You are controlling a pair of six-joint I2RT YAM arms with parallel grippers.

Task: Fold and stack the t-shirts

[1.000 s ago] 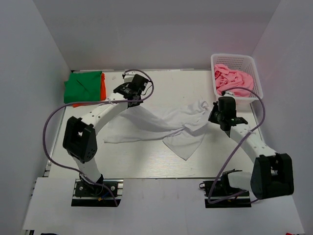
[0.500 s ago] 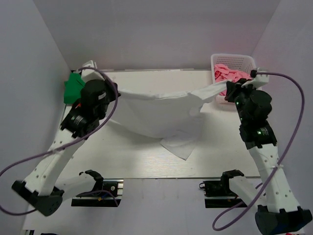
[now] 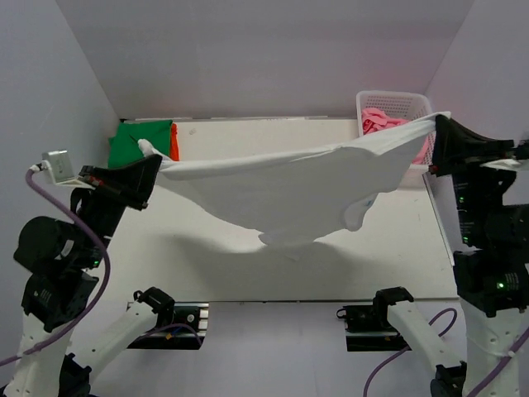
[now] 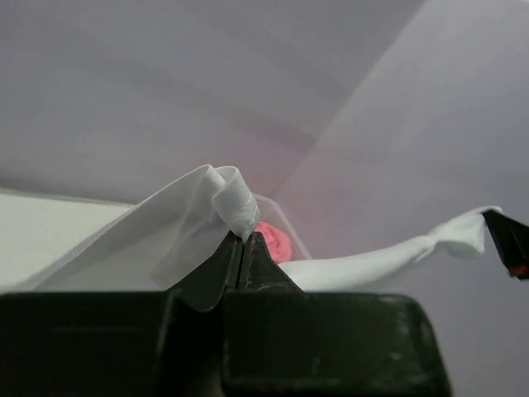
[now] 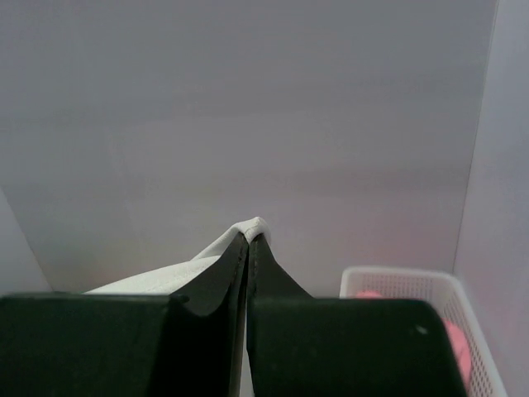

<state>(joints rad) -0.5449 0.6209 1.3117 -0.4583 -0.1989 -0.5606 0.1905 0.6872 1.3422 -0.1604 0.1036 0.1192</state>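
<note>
The white shirt (image 3: pixel 281 192) hangs in the air above the table (image 3: pixel 207 265), stretched between the two arms. The left tool (image 3: pixel 154 164) is closed tight on one end of the cloth. The right tool (image 3: pixel 437 124) is closed on the opposite end, close to the basket (image 3: pixel 393 97). In each wrist view the fingers press together with only a small fold of white cloth between them.

The middle of the shirt sags, and one flap hangs lowest; it seems not to touch the table. I judge the cloth to be light and very soft, without any stiffness, so it takes its shape only from the two held points. Such a thin pinch could slip if the arms pull apart too strongly. Two corners of one edge would be the best hold; which part is pinched, I cannot tell.

A folded green shirt (image 3: pixel 142 142) lies on an orange shirt (image 3: pixel 174 143) at the far left, and a pink shirt (image 3: pixel 382 122) is in the basket.
</note>
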